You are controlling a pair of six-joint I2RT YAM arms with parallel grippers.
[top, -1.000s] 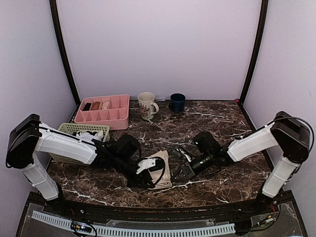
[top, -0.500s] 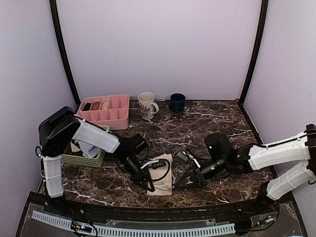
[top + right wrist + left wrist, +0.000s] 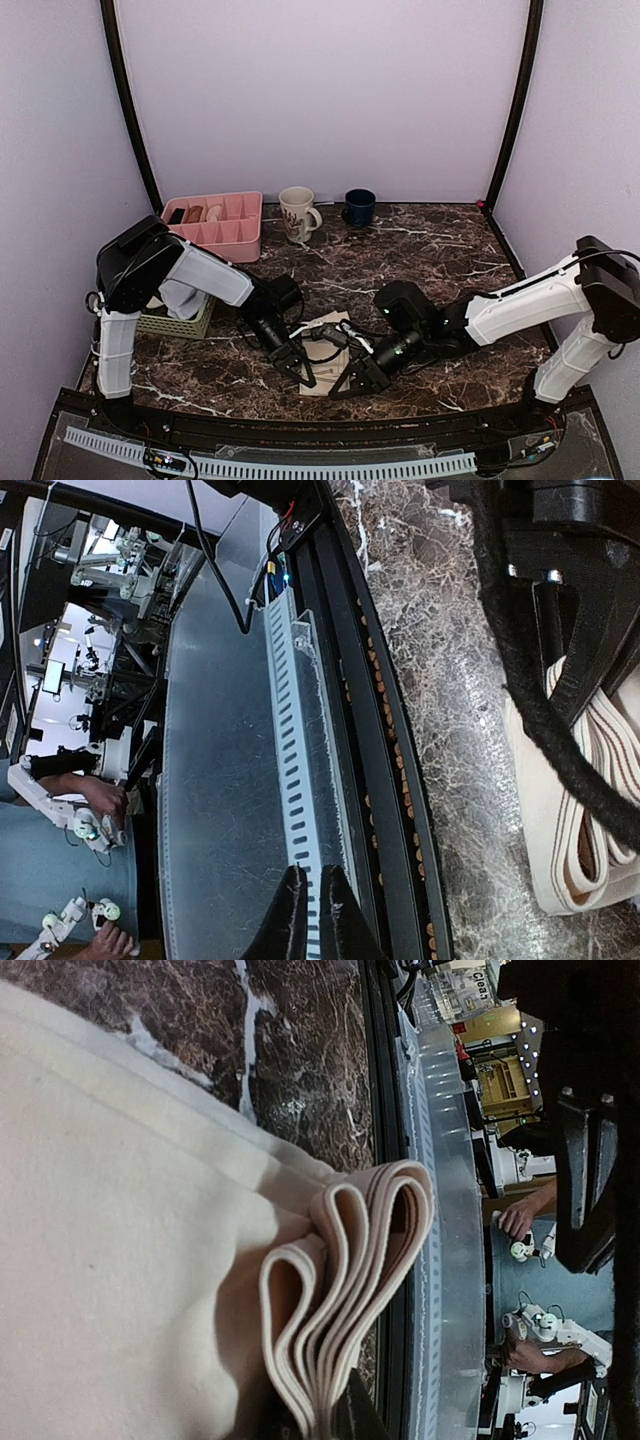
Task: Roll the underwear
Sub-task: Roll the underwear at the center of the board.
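Though both closed, left tool (image 3: 318,1426) tight on the underwear (image 3: 130,1230), right tool (image 3: 308,912) empty.

A dark marbled tabletop (image 3: 430,250) is spread beneath the left gripper (image 3: 303,368) and the right gripper (image 3: 343,385). Pale lilac walls (image 3: 320,90), joined by black corner posts (image 3: 128,110), are set behind and beside them. Soft, even light is cast throughout.

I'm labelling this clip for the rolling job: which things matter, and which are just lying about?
For the job: underwear.
Lying about: pink divider tray, patterned mug, dark blue cup, green basket.
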